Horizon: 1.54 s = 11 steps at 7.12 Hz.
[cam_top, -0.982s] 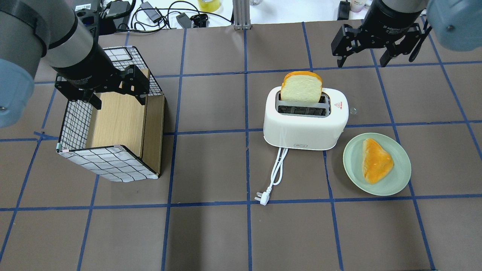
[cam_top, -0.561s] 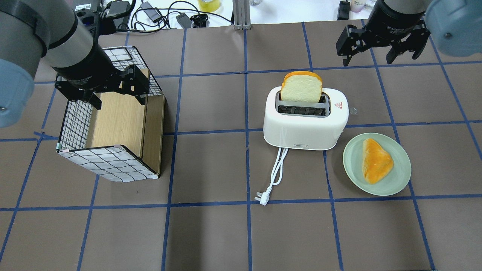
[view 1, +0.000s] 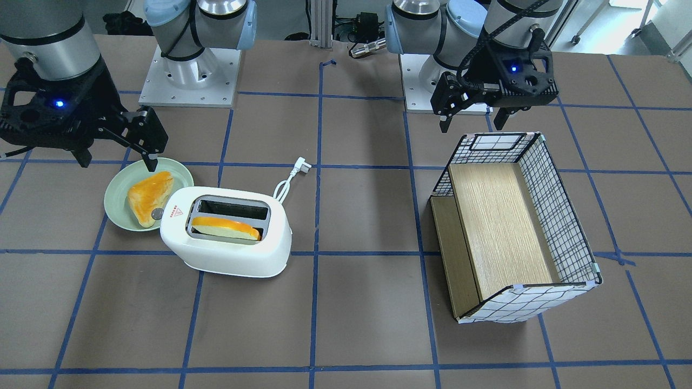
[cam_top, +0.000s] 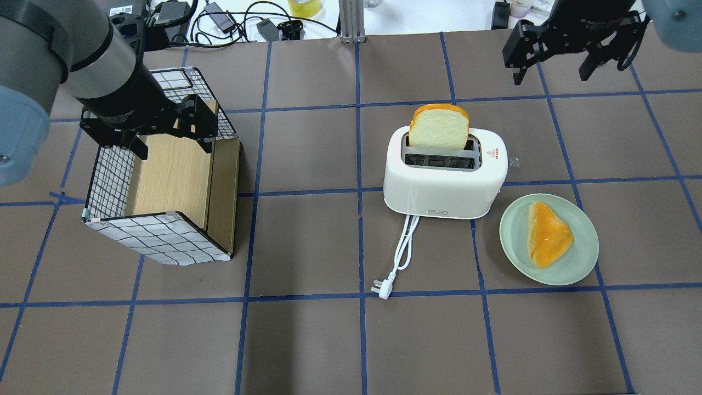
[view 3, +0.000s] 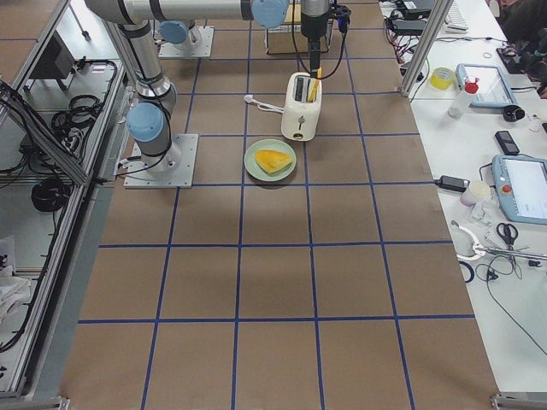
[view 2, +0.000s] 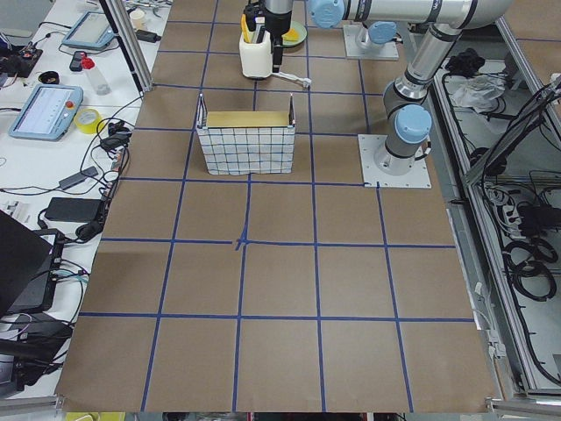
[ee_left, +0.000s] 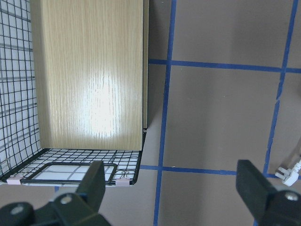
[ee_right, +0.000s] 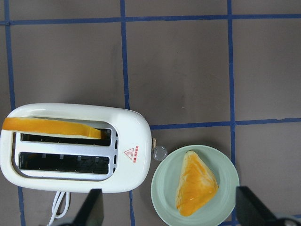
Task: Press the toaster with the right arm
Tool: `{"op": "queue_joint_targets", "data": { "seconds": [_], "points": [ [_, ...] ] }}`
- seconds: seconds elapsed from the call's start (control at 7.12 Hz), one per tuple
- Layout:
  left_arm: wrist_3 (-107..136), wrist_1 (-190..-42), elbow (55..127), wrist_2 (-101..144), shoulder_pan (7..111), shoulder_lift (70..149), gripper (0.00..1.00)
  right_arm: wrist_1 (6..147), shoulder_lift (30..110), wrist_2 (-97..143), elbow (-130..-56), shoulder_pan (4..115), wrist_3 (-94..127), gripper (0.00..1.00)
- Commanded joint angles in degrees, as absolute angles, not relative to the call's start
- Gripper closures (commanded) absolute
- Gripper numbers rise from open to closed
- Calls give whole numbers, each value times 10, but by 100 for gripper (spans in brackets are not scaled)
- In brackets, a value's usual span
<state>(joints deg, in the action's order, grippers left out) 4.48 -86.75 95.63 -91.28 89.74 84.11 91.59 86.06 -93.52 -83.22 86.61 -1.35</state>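
The white toaster stands right of the table's middle, with a bread slice upright in its far slot and its cord and plug trailing toward me. Its grey knob sits on the end that faces the plate. The toaster also shows in the front view and the right wrist view. My right gripper is open and empty, high above the table beyond the toaster's right end, apart from it. My left gripper is open and empty above the basket's far end.
A green plate with a piece of toast lies right of the toaster, close to its knob end. A checked wire basket with a wooden floor stands at the left. Cables and tools lie beyond the far table edge.
My right gripper has moved up and to the right in the overhead view, farther from the toaster. The left arm, toaster and bread have not moved.
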Motion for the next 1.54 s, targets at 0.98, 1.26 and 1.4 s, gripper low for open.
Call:
{"op": "queue_joint_targets", "data": {
  "seconds": [0.98, 1.26, 1.4],
  "points": [
    [45, -867, 956, -913, 897, 841, 0, 896, 867, -882, -848, 872, -8, 0],
    [45, -867, 956, -913, 897, 842, 0, 899, 865, -883, -848, 885, 7, 0],
    [45, -867, 956, -913, 897, 841, 0, 899, 865, -884, -848, 885, 2, 0]
  ]
}}
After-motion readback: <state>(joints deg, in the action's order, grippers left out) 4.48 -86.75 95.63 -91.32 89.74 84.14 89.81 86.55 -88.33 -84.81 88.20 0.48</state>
